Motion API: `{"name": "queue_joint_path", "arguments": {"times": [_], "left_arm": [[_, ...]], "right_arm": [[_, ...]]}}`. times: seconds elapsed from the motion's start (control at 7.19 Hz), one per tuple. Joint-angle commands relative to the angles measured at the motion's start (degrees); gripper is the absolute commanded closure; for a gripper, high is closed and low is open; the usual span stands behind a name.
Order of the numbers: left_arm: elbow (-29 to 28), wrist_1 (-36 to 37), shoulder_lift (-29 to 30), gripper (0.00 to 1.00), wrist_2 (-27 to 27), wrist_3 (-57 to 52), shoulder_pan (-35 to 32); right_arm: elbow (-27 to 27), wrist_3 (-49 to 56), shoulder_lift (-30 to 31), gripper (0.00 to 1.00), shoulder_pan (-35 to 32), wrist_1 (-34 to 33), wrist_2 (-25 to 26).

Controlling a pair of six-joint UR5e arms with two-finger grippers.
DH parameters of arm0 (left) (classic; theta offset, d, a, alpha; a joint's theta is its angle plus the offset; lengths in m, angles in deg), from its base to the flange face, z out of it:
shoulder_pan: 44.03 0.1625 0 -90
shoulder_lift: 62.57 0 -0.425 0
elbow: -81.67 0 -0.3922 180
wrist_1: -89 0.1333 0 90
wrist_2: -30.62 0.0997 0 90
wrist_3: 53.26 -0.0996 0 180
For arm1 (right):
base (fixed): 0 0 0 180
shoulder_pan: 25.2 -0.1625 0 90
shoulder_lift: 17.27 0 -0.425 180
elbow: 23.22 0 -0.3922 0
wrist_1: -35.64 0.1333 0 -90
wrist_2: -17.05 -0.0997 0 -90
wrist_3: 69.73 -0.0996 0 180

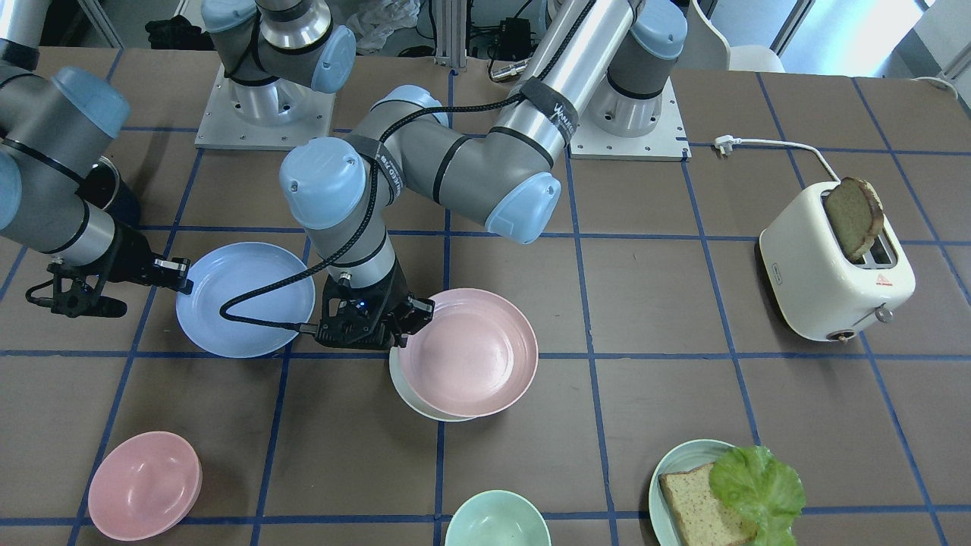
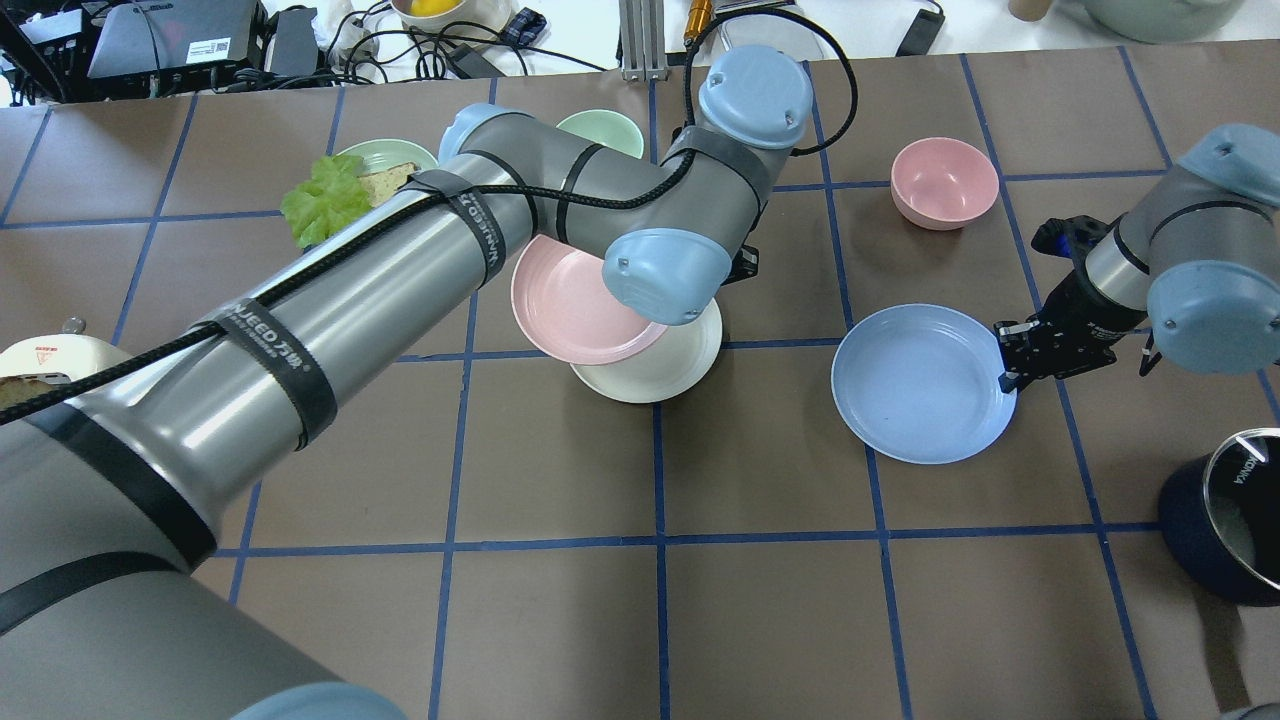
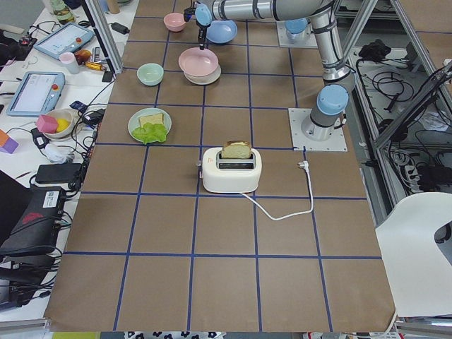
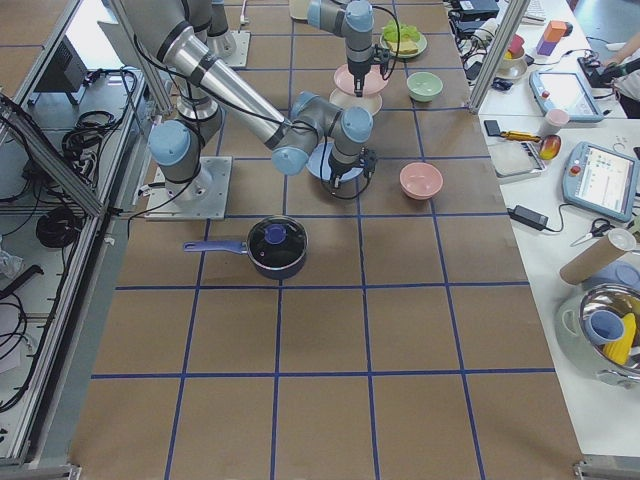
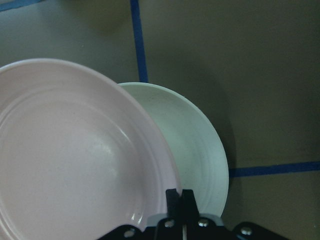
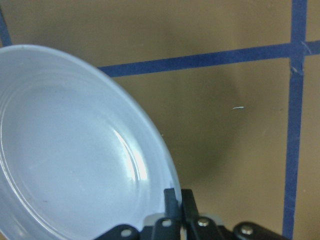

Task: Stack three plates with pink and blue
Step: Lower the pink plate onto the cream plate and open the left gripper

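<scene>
Mid-table, the pink plate overlaps the cream-white plate, off-centre.
Left gripper pinches the pink rim, right gripper pinches the light blue plate by its rim.

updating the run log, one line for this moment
left hand: shut on pink plate rim | pink plate: over white plate, offset | right hand: shut on blue plate rim | blue plate: not stacked

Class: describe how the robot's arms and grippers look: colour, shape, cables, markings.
Both the left arm and right arm are silver-grey metal tubes with rounded pale blue joint caps. A black cable runs along the left arm, held by black straps with white lettering. The left gripper and right gripper are black, each with two thin fingers.
</scene>
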Motion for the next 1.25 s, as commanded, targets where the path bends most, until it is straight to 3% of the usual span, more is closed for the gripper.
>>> {"name": "queue_joint_path", "arguments": {"times": [0.0,1.11], "left_arm": [[-2.1,0.0,3.0,1.00,0.2,1.8,-1.6],[-2.2,-5.4,4.4,1.00,-0.3,2.2,-1.8]], "right_arm": [[-3.3,-0.1,0.1,1.00,-0.2,3.3,0.0],[-3.5,-2.3,0.1,1.00,-0.9,4.4,-0.8]]}}
